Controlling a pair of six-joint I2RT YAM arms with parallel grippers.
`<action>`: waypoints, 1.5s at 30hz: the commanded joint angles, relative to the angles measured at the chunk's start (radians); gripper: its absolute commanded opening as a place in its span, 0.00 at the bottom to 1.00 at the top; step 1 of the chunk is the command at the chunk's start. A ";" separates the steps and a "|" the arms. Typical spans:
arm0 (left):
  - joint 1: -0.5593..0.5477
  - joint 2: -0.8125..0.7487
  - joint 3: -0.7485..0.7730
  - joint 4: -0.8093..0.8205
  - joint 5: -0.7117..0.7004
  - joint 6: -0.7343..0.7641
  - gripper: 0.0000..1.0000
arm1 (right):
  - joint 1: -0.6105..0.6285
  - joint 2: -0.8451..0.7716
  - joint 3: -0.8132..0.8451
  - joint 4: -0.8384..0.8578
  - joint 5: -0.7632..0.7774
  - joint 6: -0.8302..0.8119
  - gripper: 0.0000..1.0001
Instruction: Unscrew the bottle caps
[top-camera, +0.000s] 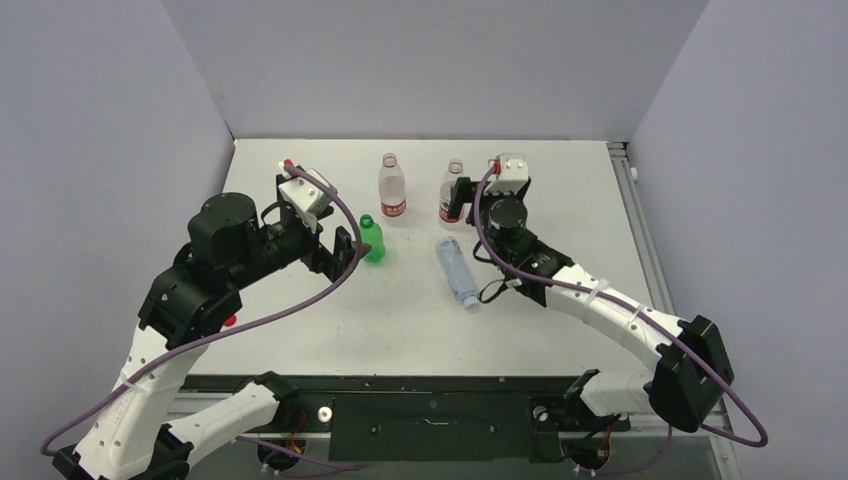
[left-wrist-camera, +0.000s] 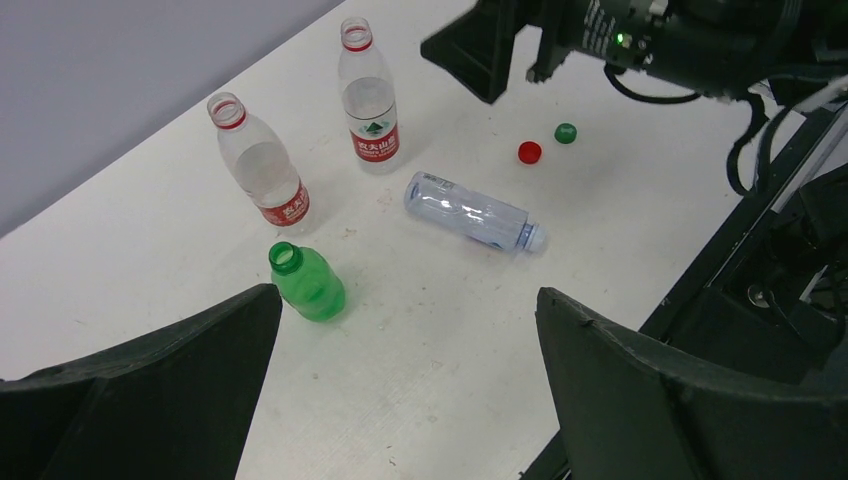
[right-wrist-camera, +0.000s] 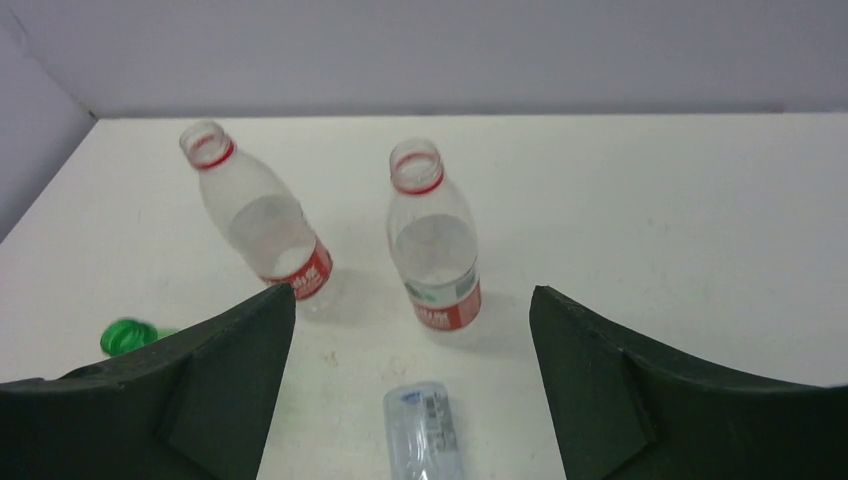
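Note:
Two clear red-labelled bottles stand uncapped at the back, also visible in the right wrist view. The green bottle stands open-necked just beside my left gripper, which is open and empty. The pale-blue bottle lies on its side with its whitish cap still on. A red cap and a green cap lie loose beyond it. My right gripper moves fast above the table, opening and empty.
Grey walls close the table at the back and both sides. The right arm stretches over the table's right half and hides the loose caps from the top view. A black rail runs along the near edge.

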 joint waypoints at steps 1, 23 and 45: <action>0.006 0.016 0.064 0.031 0.038 0.017 0.97 | 0.064 -0.073 -0.173 -0.021 0.034 0.125 0.82; 0.006 -0.006 0.079 0.039 0.167 0.055 0.97 | 0.108 0.320 -0.304 0.059 -0.089 0.283 0.85; -0.003 -0.199 -0.205 0.244 0.424 0.677 0.97 | 0.274 -0.216 -0.170 -0.315 -0.348 0.264 0.39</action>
